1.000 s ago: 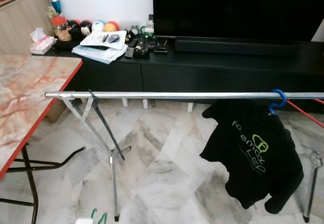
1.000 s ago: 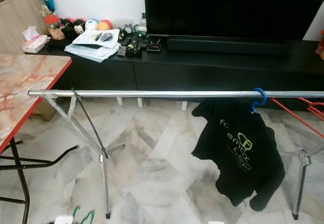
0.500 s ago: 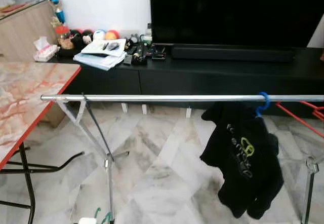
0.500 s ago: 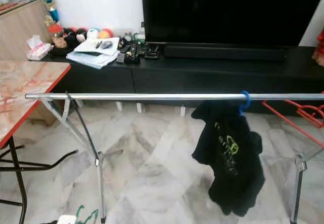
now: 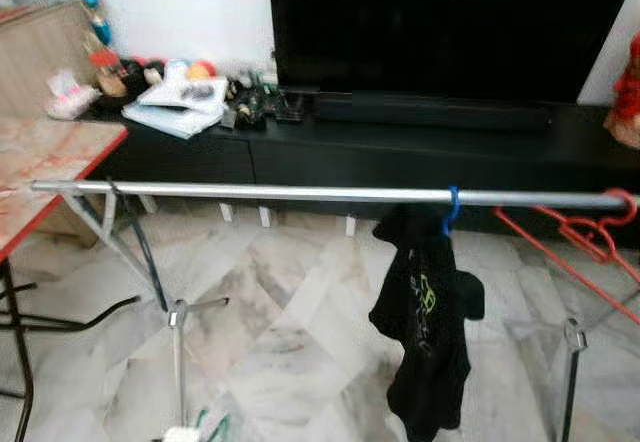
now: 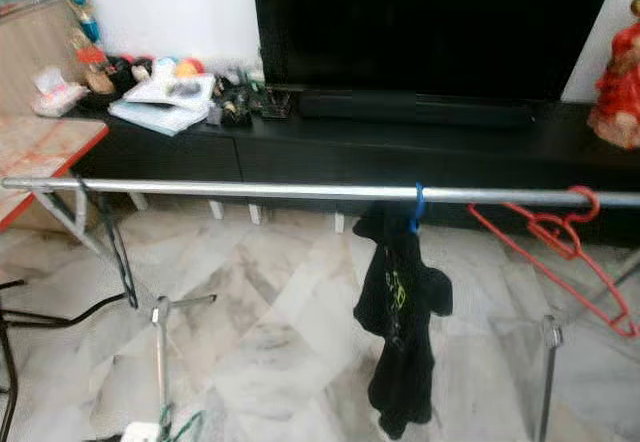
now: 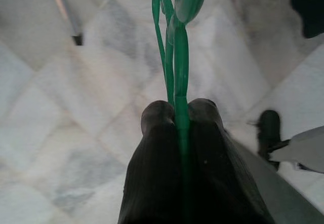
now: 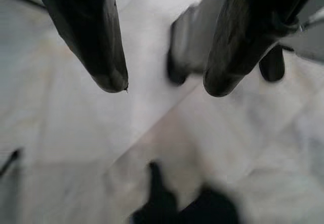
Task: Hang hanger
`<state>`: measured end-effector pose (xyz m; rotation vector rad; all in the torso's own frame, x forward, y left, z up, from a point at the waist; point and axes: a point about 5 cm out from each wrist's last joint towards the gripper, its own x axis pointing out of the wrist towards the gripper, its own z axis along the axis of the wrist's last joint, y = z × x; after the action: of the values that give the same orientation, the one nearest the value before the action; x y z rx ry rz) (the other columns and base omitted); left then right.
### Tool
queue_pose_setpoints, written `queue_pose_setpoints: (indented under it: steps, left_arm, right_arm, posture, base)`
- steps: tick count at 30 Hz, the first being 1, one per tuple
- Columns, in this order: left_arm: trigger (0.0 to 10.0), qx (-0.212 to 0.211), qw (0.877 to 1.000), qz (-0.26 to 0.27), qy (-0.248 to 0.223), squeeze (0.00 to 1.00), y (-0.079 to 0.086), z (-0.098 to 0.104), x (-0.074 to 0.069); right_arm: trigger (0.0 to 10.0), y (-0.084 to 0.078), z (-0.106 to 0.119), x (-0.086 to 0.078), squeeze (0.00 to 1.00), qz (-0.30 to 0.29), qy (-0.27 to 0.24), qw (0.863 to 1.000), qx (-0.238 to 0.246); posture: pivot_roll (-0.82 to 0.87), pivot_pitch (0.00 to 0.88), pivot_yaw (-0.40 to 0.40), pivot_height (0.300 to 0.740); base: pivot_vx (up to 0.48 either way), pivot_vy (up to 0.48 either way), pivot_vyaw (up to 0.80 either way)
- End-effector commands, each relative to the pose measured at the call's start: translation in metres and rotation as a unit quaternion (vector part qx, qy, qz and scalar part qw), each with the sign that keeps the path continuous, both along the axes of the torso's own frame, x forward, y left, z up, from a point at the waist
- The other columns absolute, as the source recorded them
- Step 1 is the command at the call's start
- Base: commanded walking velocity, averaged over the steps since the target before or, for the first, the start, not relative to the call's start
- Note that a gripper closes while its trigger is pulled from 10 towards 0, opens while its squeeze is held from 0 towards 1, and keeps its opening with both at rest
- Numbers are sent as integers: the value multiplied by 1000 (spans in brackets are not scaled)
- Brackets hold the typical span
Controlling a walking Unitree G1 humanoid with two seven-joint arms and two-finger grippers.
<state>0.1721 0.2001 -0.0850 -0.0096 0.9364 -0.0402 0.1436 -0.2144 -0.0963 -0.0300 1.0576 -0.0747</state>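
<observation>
Green print on the hanging black shirt [image 5: 425, 332] — too blurred to read, no other lettering legible

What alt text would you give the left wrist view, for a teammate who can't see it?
The left claw is shut on a green hanger, whose thin plastic rises from between the two black fingers. Behind it lies pale marble floor, with a metal rack leg near one corner.

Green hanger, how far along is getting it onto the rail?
Done: the left pincer is shut on the green hanger, held low over the floor. The black shirt already hangs on the rail. Left: raise the green hanger and hook it there.
</observation>
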Motion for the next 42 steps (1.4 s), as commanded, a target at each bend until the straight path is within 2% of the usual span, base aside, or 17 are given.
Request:
queue_pose_setpoints:
  steps: [1,12,42]
  left_arm:
    - [10000,17,1000,1,15,0,10,-3,-9]
    - [10000,14,1000,0,16,0,8,-4,-11]
    - [10000,14,1000,-12,-2,0,5,0,-2]
  right_arm:
    - [10000,9,-3,-3,0,2,5,1000,11]
    - [10000,8,-3,-4,0,2,5,1000,9]
    - [10000,6,-2,-1,0,-25,1,1000,-5]
  posture:
    - [-53,0,39,740]
    - [-58,0,35,740]
    - [-45,15,24,740]
  base:
    - [0,0,0]
    - [0,0,0]
    - [293,0,0]
